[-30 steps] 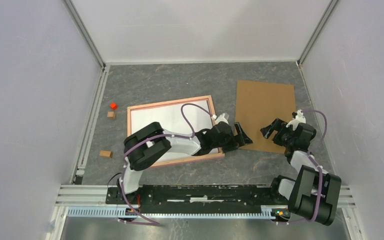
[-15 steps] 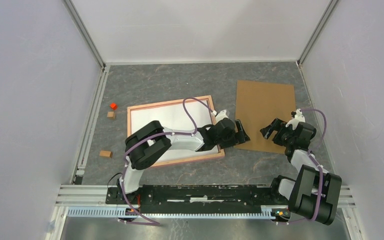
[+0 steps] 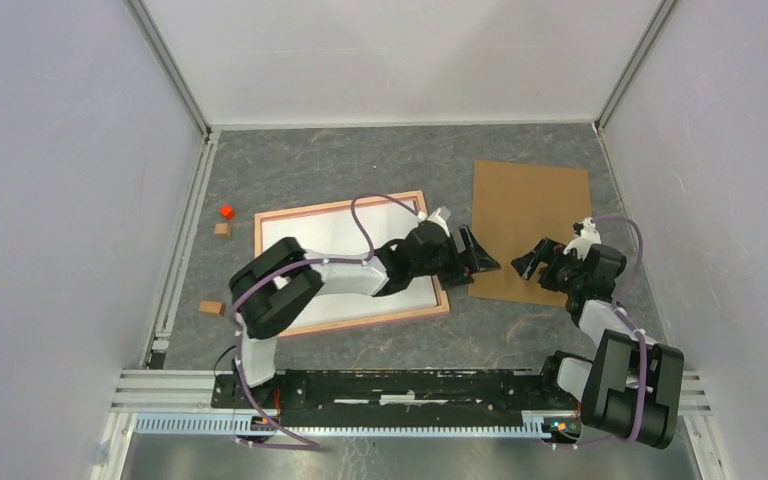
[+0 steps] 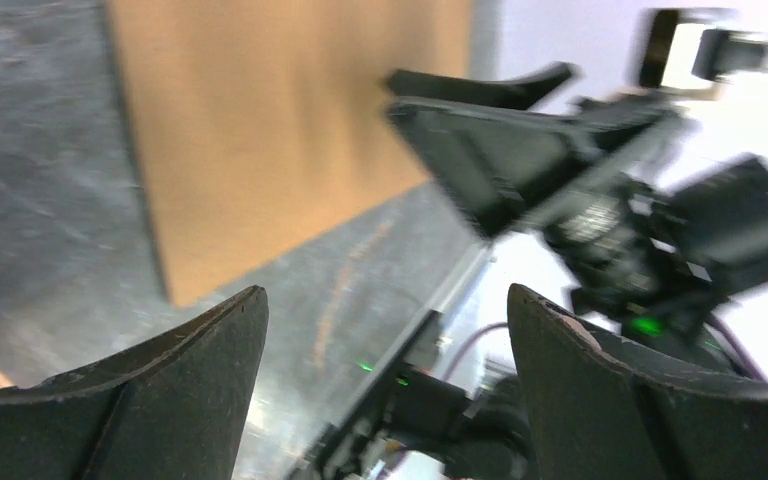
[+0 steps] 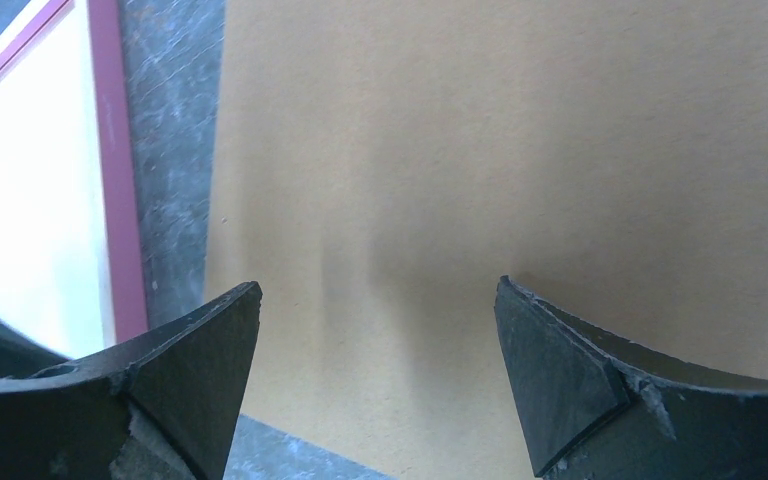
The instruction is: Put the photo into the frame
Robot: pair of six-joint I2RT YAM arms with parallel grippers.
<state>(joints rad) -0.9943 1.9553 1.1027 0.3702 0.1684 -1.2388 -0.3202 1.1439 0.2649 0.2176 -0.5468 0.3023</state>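
The salmon-pink frame (image 3: 330,206) lies flat on the grey table, left of centre. A white sheet (image 3: 330,238) lies inside it, and no landscape print shows. The frame's right rail (image 5: 115,180) and the white sheet (image 5: 20,200) also show in the right wrist view. My left gripper (image 3: 482,255) is open and empty, just past the frame's right rail, over the left edge of the brown backing board (image 3: 530,200). In its own view the left gripper (image 4: 388,300) faces the right arm. My right gripper (image 3: 532,257) is open and empty over the board's near part (image 5: 520,130), and its own view shows it (image 5: 378,285) above the board.
A red cube (image 3: 226,211) and a small wooden block (image 3: 222,230) sit left of the frame. Another wooden block (image 3: 211,308) lies nearer the front left. Walls close in the table on three sides. The metal rail with the arm bases runs along the near edge.
My left gripper has risen and turned slightly, beside the frame's right rail. My right gripper has shifted slightly left over the board.
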